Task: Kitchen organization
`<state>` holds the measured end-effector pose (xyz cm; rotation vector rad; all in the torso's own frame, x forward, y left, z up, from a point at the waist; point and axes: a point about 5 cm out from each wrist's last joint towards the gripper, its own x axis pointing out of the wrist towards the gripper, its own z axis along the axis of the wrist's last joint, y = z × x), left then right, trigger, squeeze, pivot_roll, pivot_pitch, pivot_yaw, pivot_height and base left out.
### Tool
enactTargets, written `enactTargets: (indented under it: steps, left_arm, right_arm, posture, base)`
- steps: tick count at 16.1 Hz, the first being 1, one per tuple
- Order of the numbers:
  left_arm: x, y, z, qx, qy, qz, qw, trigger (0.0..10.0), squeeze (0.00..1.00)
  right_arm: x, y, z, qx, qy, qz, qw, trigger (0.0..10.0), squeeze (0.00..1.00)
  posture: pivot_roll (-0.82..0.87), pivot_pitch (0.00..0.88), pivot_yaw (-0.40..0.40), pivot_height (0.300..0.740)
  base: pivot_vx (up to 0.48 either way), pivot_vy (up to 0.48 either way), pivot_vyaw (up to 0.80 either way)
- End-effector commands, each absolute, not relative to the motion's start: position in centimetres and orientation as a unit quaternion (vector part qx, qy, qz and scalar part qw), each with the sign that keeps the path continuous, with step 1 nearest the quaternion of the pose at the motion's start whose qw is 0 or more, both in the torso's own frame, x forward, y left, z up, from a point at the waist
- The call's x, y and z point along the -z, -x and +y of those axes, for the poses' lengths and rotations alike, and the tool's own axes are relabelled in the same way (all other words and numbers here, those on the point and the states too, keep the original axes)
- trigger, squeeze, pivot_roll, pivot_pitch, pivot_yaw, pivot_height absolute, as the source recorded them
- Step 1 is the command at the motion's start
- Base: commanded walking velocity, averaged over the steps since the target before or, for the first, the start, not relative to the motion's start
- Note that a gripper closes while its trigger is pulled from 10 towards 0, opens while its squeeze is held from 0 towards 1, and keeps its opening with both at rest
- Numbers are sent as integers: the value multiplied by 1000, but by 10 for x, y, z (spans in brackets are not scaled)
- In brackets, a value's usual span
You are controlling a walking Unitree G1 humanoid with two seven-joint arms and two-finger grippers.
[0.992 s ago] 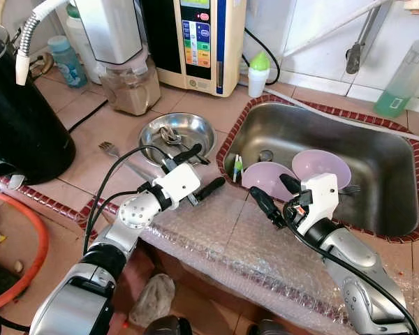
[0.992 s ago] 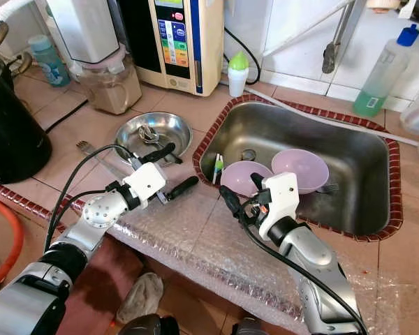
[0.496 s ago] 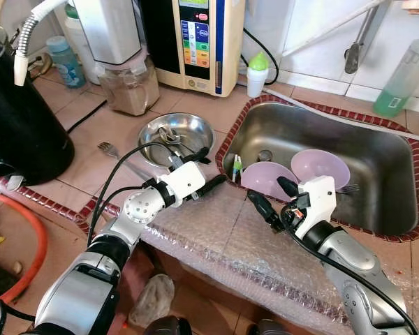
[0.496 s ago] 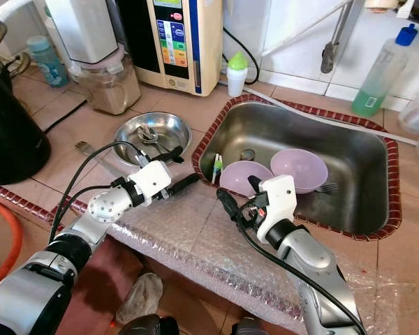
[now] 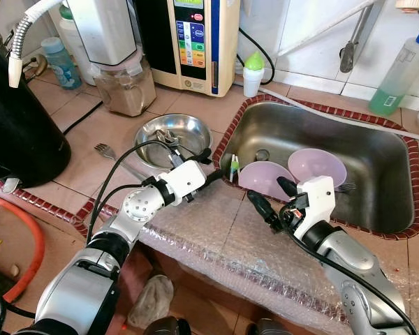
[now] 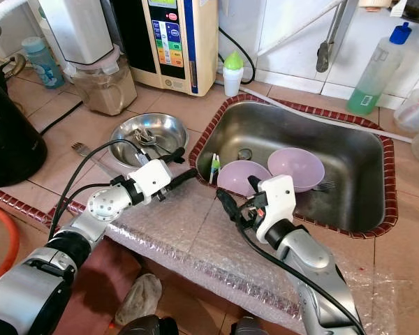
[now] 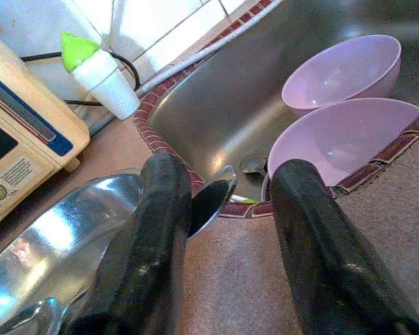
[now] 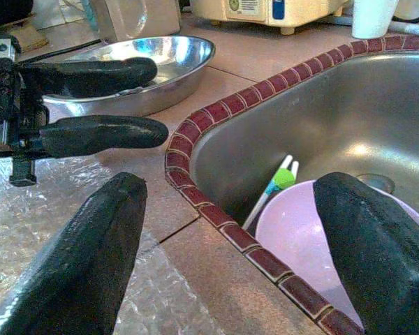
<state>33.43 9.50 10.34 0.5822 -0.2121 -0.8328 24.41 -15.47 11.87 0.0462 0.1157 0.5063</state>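
Barely started: left gripper [image 5: 208,164] jaws part open and empty at the sink [image 5: 377,150] edge beside the steel bowl [image 5: 174,132], right gripper [image 5: 271,197] jaws wide open, empty, two pink bowls [image 5: 314,164] still in the sink, fork [image 5: 110,151] on the tabletop [image 5: 91,132].

Place: a home kitchen.
Sink [image 5: 377,150]: sitting in a tiled counter, holding two purple bowls [image 5: 317,166].
Behind the sink: a soap bottle [image 5: 401,73] standing by the tiled wall.
Left of the sink: a steel bowl [image 5: 172,135], a blender [image 5: 119,59], a water machine [image 5: 199,42].
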Motion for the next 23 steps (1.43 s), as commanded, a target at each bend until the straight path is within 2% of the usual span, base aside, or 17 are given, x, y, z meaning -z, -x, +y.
enactTargets:
  steps: [1, 7, 11, 17, 20, 23]
  left_arm:
    - [-104, -335, 96, 399, -285, -100, 866, 0, 0]
    - [-121, -340, 99, 375, -281, -150, 870, 0, 0]
    - [-148, -345, 115, 329, -279, -211, 877, 0, 0]
    - [-186, -347, 123, 297, -268, -284, 871, 0, 0]
    - [-220, -353, 134, 285, -199, -303, 887, 0, 0]
    - [-242, -351, 132, 343, -90, -273, 894, 0, 0]
  right_arm:
    - [-122, -244, -152, -255, -18, 50, 966, 10000, 0]
    - [-122, -247, -150, -253, -18, 45, 966, 10000, 0]
    - [-123, -257, -148, -245, -20, 32, 969, 10000, 0]
    - [-129, -270, -142, -241, -15, 6, 970, 10000, 0]
    - [-136, -276, -138, -245, 0, -14, 970, 10000, 0]
    - [-136, -278, -130, -260, 15, -23, 965, 10000, 0]
  posture:
    - [-211, 52, 72, 740]
    - [-201, 40, 70, 740]
    - [-174, 22, 70, 740]
    - [-145, 0, 60, 740]
    - [-136, 0, 58, 740]
    - [-116, 6, 61, 740]
  base:
    - [0, 0, 0]
    - [0, 0, 0]
    - [0, 0, 0]
    - [0, 0, 0]
    - [0, 0, 0]
    - [0, 0, 0]
